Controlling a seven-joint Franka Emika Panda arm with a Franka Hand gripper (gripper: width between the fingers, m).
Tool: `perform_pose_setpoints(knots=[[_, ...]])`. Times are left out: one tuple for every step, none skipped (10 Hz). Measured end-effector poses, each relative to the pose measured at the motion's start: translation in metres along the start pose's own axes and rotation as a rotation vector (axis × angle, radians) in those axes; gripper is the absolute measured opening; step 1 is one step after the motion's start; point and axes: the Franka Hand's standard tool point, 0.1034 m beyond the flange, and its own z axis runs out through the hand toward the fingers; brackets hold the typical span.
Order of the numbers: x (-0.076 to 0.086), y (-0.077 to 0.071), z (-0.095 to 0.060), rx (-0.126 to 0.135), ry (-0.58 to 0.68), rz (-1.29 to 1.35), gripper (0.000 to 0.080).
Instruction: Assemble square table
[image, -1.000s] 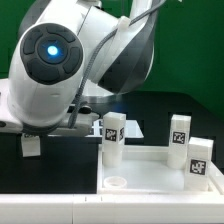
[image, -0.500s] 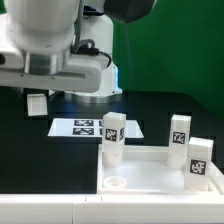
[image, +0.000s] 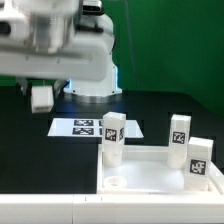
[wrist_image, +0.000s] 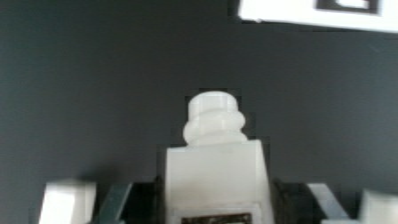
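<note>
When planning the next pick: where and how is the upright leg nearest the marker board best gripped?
Probably grip the leg on its upper body, coming straight down from above: it stands upright with flat sides and a free top, while the panel rim crowds its base.

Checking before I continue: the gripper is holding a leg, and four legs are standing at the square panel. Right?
Not quite. The gripper does hold a leg, as the wrist view shows, but the exterior view shows only three legs standing at the square panel, not four.
</note>
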Motion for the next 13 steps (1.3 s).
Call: perform_pose_setpoints(knots=[[0.018, 0.004, -0.026, -0.011, 0.133, -0.012, 0.0277], [0.021, -0.002, -0.027, -0.032, 0.221, -0.023, 0.0277], [0.014, -0.009, -0.019, -0.034, 0.254, -0.037, 0.0277], [0.017, -0.003, -0.022, -0.039, 0.324, -0.031, 0.0277], [0.019, 0.000, -0.023, -0.052, 0.377, -0.030, 0.0277], [0.024, -0.002, -0.025, -0.064, 0.441, -0.008, 0.0277], [0.035, -0.017, -0.033, -0.067, 0.485, 0.001, 0.0277], [0.052, -0.031, -0.047, -0.056, 0.577, 0.029, 0.0277], [0.065, -0.047, -0.060, -0.051, 0.642, 0.050, 0.0277], [0.071, -0.058, -0.069, -0.044, 0.667, 0.057, 0.0278], [0.072, -0.056, -0.071, -0.082, 0.737, 0.049, 0.0278], [0.068, -0.051, -0.067, -0.108, 0.776, 0.049, 0.0278], [0.067, -0.051, -0.066, -0.108, 0.773, 0.049, 0.0278]])
